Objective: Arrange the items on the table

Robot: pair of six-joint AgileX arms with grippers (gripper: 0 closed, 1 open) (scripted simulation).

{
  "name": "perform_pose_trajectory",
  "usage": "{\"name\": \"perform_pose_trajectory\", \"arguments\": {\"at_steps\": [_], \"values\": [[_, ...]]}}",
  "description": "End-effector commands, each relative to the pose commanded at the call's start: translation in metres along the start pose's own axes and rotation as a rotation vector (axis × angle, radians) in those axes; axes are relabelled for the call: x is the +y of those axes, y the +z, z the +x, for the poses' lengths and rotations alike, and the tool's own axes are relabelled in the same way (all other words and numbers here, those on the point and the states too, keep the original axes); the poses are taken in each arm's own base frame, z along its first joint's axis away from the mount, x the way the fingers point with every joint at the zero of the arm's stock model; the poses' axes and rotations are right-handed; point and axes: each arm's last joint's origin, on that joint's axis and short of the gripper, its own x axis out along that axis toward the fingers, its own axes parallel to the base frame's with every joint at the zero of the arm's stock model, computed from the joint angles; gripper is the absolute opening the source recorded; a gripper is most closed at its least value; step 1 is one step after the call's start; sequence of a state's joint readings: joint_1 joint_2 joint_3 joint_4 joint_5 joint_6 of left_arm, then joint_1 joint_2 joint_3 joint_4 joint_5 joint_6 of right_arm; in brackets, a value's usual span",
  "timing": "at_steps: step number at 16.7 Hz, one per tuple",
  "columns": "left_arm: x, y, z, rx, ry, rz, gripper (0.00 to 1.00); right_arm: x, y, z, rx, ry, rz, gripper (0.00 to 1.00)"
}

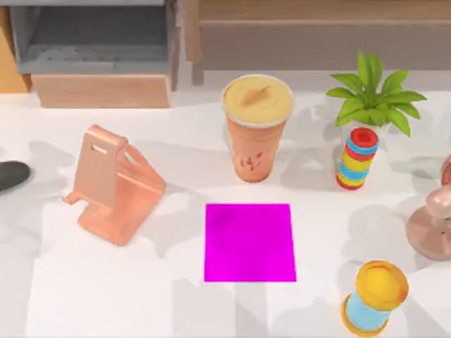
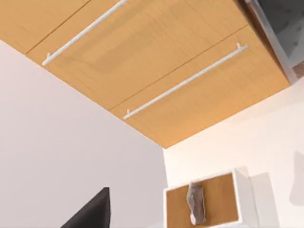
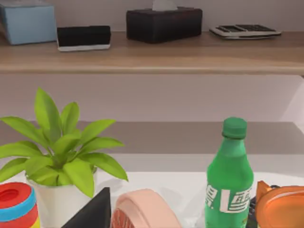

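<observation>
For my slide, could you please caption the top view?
Cup, plant, stand, magenta pad and spool on white table.

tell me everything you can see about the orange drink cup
The orange drink cup stands upright on the white table, toward the back near the middle in the top view. It is tall and tapered, narrower at the base, with see-through-looking orange walls and faint markings on its side. A pale rim rings a creamy-yellow top with a darker swirl at the centre. It sits just behind the magenta pad, apart from it, with the potted plant off to its right. Nothing touches it but the table.
</observation>
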State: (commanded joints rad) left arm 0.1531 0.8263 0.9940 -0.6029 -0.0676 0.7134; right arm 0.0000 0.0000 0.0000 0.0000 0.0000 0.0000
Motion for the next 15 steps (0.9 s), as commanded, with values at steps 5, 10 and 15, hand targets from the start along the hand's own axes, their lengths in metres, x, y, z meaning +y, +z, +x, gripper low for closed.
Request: {"name": "perform_pose_trajectory", "arguments": {"at_steps": [5,10,15], "values": [[0.032,0.034,0.072,0.229,-0.226,0.254,1.00,0.000,0.000,0.000,0.000,0.000,0.000,1.00],[0.024,0.033,0.168,0.403,-0.539,0.429,1.00,0.000,0.000,0.000,0.000,0.000,0.000,1.00],[-0.013,0.011,0.245,0.519,-0.827,0.517,1.00,0.000,0.000,0.000,0.000,0.000,0.000,1.00]]}}
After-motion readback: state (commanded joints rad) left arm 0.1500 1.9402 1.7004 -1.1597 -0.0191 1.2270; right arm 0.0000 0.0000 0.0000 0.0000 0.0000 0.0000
